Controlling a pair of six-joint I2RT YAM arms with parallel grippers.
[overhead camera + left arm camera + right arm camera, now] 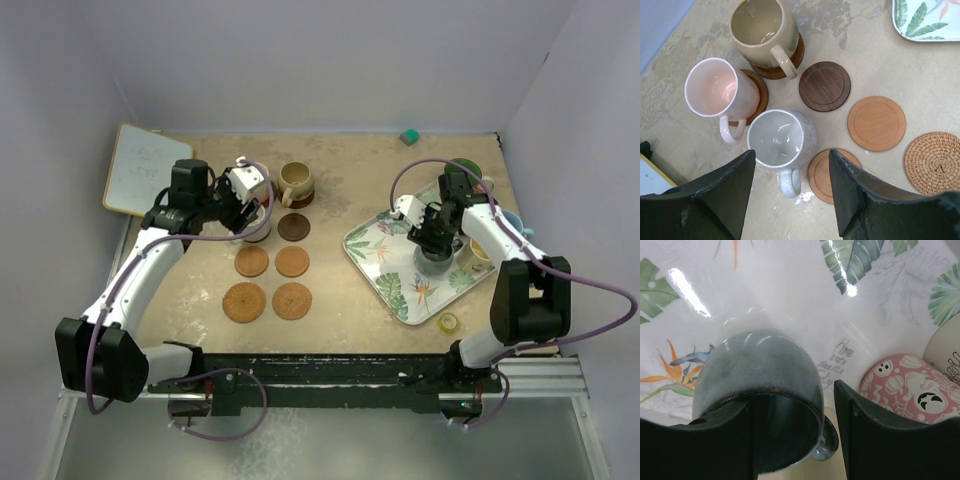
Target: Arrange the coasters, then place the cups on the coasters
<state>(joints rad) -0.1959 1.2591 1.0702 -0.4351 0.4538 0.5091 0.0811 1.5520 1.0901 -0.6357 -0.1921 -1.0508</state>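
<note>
In the left wrist view a tan cup [762, 30] and a pink cup [717, 90] each stand on a brown coaster [759, 92]. A grey cup [781, 137] stands just ahead of my left gripper [792, 151], which is open, with the cup's handle between its fingers. Bare coasters lie to the right: a dark one [824, 85], a tan one [876, 123] and a woven one [935, 162]. My right gripper [792, 392] is open over the slate cup [760, 385] on the tray [372, 250]. One finger is inside the cup, the other outside beside the handle, with a gap showing.
A pink patterned cup is on the tray by the right finger. Green [462, 168], light blue [510, 220] and yellow [480, 252] cups crowd the tray's far right. A yellow tape roll [449, 322] sits near the front. A whiteboard [140, 170] lies at the back left.
</note>
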